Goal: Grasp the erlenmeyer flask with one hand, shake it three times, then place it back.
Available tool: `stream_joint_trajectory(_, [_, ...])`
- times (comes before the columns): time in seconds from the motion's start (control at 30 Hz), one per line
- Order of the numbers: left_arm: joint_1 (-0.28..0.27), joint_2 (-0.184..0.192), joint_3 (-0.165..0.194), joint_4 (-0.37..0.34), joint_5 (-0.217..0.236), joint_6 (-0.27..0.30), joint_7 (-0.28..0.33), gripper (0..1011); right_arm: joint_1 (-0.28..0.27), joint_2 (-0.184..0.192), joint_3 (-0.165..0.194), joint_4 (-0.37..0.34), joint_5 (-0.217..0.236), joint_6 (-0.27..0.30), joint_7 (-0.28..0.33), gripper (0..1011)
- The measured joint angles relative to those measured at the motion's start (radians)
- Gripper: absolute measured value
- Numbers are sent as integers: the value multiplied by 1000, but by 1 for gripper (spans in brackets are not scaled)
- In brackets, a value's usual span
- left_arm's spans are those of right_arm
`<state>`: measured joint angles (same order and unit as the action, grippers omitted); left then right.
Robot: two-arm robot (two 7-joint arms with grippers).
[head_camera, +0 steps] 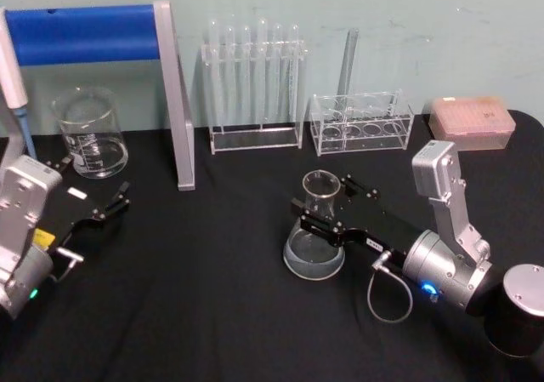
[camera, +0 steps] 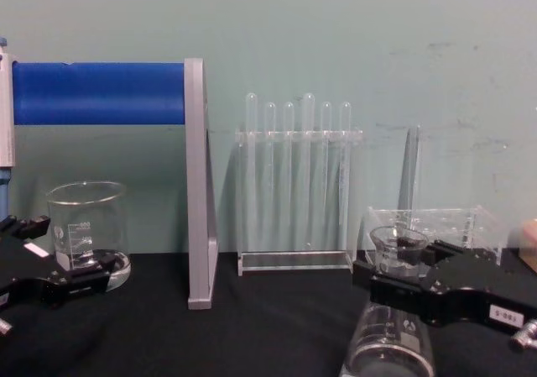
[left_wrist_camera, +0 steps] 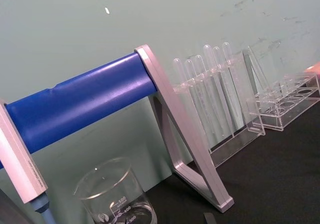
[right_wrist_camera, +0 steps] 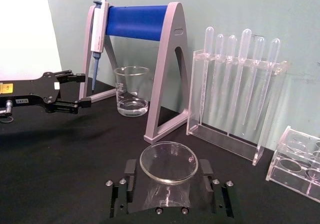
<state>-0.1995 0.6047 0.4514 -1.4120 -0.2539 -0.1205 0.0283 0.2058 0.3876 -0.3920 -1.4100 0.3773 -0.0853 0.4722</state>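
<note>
You'll find the erlenmeyer flask [head_camera: 313,250] standing upright on the black desk [head_camera: 212,297], in front of the low clear rack [head_camera: 361,125] on the robot's side. It is clear glass with a wide round base, a narrow neck and a flared rim. The right gripper [head_camera: 324,196] comes in from the right of that rack, its flat black jaws straddling the neck just under the rim, with a slim gap showing on each side.

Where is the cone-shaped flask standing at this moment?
In the head view the flask stands on the black table, right of centre, in front of the low clear rack, its neck between the open jaws of the right gripper.
</note>
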Motion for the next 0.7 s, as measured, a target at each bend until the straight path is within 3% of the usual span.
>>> stream_joint_trajectory(0.23, [0,0,0,0,0,0,0,1001,-1,0,0,-1,0,0,-1,626])
stream_joint_trajectory(0.33, [0,0,0,0,0,0,0,1001,-1,1,0,-1,0,0,-1,483])
stream_joint_trajectory(0.7, [0,0,0,0,0,0,0,1001,-1,1,0,-2,0,0,-1,453])
